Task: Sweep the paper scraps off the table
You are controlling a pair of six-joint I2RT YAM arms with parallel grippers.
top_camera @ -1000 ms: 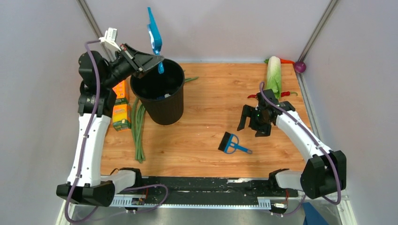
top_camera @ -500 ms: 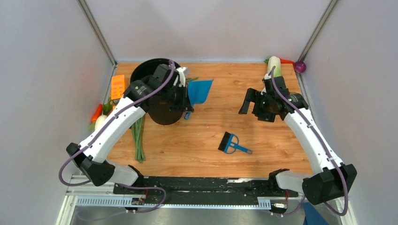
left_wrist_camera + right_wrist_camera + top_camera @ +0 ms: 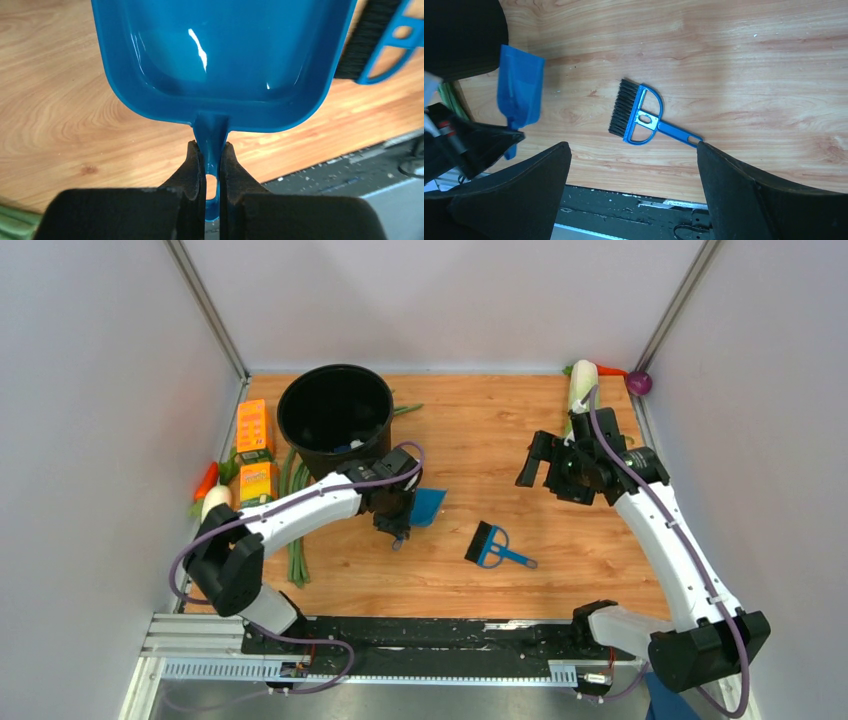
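My left gripper [image 3: 400, 528] is shut on the handle of the light blue dustpan [image 3: 428, 505], which sits low over the table [image 3: 470, 430] just right of the black bucket [image 3: 335, 415]. In the left wrist view the fingers [image 3: 192, 167] pinch the handle and the pan [image 3: 220, 55] looks empty. The blue hand brush [image 3: 495, 547] lies loose on the board; it also shows in the right wrist view [image 3: 639, 120]. My right gripper [image 3: 540, 462] hangs open and empty above the board, back right of the brush. I see no paper scraps on the board.
Two orange boxes [image 3: 254, 430] and long green beans [image 3: 295, 530] lie left of the bucket. A carrot [image 3: 205, 480] lies off the left edge. A pale cabbage [image 3: 582, 390] and a purple ball [image 3: 640, 383] sit at the back right. A black rail [image 3: 430, 635] runs along the near edge.
My left arm swung the dustpan from tipped above the bucket down to the board right of it. My right gripper rose and moved back a little, still open.
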